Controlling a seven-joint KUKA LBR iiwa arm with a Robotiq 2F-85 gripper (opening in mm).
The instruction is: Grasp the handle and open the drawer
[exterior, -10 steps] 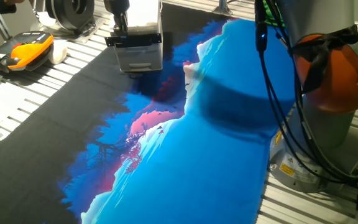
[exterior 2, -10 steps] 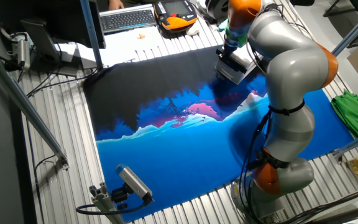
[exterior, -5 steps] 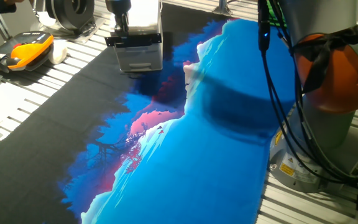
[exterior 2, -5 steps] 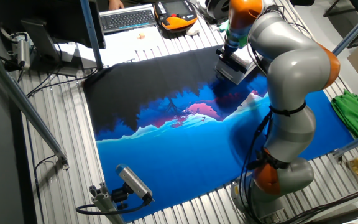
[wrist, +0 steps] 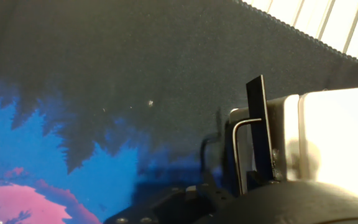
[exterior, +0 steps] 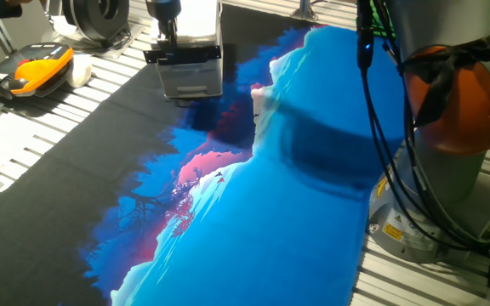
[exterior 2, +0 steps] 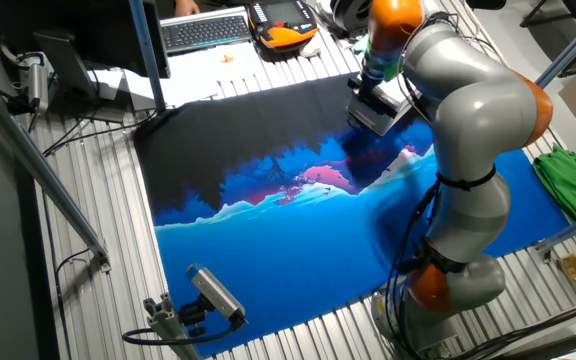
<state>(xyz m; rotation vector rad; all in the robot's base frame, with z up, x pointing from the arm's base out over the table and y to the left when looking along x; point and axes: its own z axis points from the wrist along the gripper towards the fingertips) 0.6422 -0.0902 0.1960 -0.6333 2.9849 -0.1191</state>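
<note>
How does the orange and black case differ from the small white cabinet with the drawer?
The orange-and-black case lies flat on the bare slatted table; the white cabinet stands boxy on the printed mat. The case sits alone, while the claw is at the cabinet's black handle. Both rest near the table's far edge.

The tabletop (exterior 2: 78, 290) is formed of ribbed grey metal slats; most of it is covered by a large printed mat (exterior 2: 288, 230), black at the far side, blue with pink and white patches nearer the arm's base; a small white box-shaped cabinet (exterior: 196, 51) is set on the black part of the mat; off the mat, an orange-and-black case (exterior: 25, 70), a keyboard (exterior 2: 206, 30) and a green cloth (exterior 2: 573, 180) are laid on the slats.
</note>
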